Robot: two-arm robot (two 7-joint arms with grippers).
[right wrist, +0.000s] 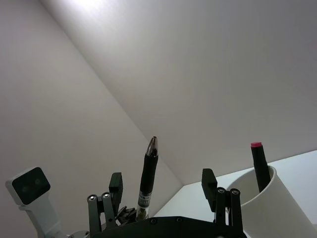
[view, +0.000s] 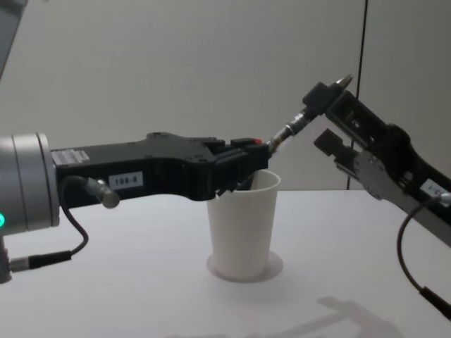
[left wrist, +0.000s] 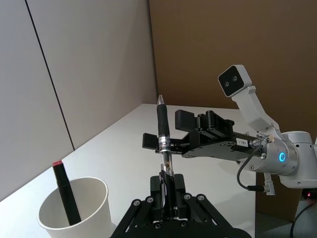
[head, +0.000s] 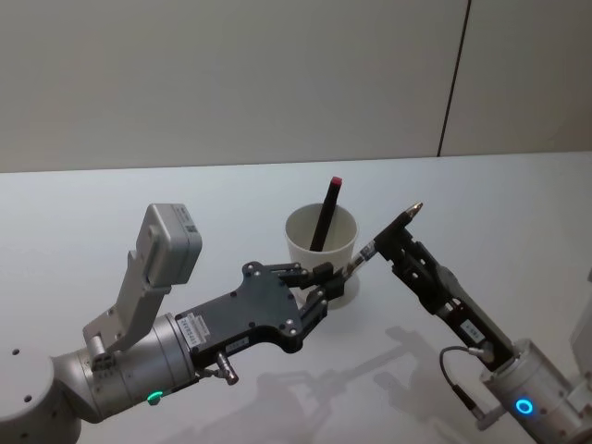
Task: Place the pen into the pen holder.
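A black pen with a silver tip slants upward just right of the pen holder, a white paper cup on the table. My left gripper is shut on the pen's lower end, seen close in the left wrist view. My right gripper straddles the pen's grip section, open, its fingers apart from the barrel. Inside the pen holder leans another black pen with a red cap.
The white table stretches bare to the left of and behind the cup. A pale wall with a dark vertical seam stands behind it. Both arms meet just right of the cup rim.
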